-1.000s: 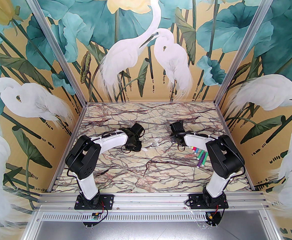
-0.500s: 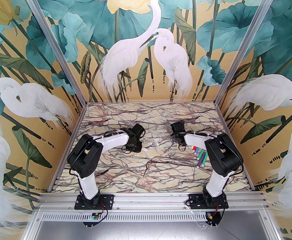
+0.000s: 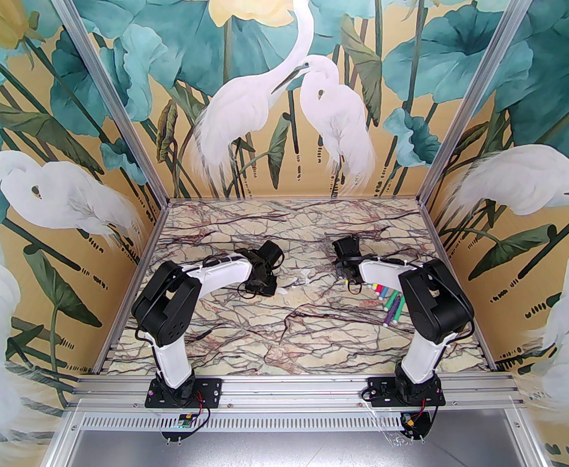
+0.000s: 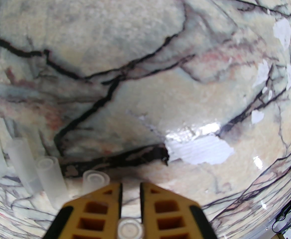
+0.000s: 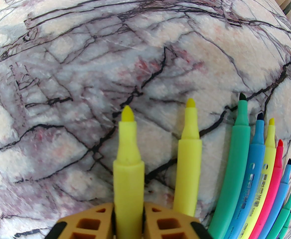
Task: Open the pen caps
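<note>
Grip first: my left end effector (image 4: 131, 187) is closed down to a narrow slit and clamps a pen cap (image 4: 130, 229). I see the cap end-on, a pale round mouth seated deep between the two fingers, well back from their tips. It is clear plastic and nothing coloured shows inside it. Ahead of the tips lies bare marbled desk (image 4: 135, 58).

Four loose caps (image 4: 49, 178) lie off to one side of this end effector, at the left of its wrist view. They are frosted, see-through tubes. The nearest one sits just beside a fingertip and is partly hidden behind it.

My right end effector (image 5: 128, 205) is closed on a yellow pen (image 5: 128, 163), with a finger against each side of the barrel. The pen sticks straight out ahead of the fingers. Its cap is off and the yellow felt tip is bare.

A second yellow pen (image 5: 188, 158) lies on the desk just beside this end effector, roughly parallel to the held one and also uncapped. Farther out on that same side the other pens (image 5: 253, 163) lie fanned together, touching one another: green, blue, yellow, pink, blue, then two more green ones at the edge. Every tip I can see there is bare.

From the top camera, both end effectors sit low over the middle of the desk, well apart. The fanned pens lie just beside the right one.
</note>
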`<state>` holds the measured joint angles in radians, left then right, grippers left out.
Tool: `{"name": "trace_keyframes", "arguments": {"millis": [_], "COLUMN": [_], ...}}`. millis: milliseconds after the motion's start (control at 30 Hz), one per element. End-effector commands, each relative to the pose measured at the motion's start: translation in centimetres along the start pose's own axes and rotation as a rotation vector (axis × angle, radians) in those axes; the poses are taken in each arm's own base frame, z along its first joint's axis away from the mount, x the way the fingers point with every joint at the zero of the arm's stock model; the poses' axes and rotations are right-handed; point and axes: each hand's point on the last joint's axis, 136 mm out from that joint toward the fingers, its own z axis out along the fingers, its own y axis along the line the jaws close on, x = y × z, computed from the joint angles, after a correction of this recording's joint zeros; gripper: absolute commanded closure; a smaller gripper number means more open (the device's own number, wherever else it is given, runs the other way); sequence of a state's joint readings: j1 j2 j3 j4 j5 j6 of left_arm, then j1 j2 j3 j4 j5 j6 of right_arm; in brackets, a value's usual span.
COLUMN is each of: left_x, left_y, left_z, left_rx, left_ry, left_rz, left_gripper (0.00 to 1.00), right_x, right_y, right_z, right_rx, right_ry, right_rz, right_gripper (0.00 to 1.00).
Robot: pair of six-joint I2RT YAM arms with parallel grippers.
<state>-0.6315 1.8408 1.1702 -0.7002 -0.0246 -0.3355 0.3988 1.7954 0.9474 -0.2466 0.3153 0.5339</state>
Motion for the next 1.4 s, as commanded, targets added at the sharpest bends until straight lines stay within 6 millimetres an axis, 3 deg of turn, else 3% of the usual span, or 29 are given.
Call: {"name": "trace_keyframes", "arguments": {"millis": [0, 733, 1367], "left_x": [-0.1, 0.0, -1.0], "left_y": [0.1, -0.1, -0.7], "left_z": [0.1, -0.1, -1.4], "left_rx": [-0.023, -0.022, 0.003], "left_ry": [0.005, 0.006, -0.036], "left_rz": [0.024, 0.029, 0.023], "left_gripper": [0.85, 0.79, 0.72], "right_x": [-0.2, -0.6, -1.9], "right_y": [-0.1, -0.2, 0.5], "right_z": [0.3, -0.9, -4.9], "right_rx": [0.008, -0.005, -0.056], "right_ry": [-0.003, -0.013, -0.067], "right_rz": [0.004, 0.006, -0.04], "right_gripper": [0.74, 0.69, 0.61]}}
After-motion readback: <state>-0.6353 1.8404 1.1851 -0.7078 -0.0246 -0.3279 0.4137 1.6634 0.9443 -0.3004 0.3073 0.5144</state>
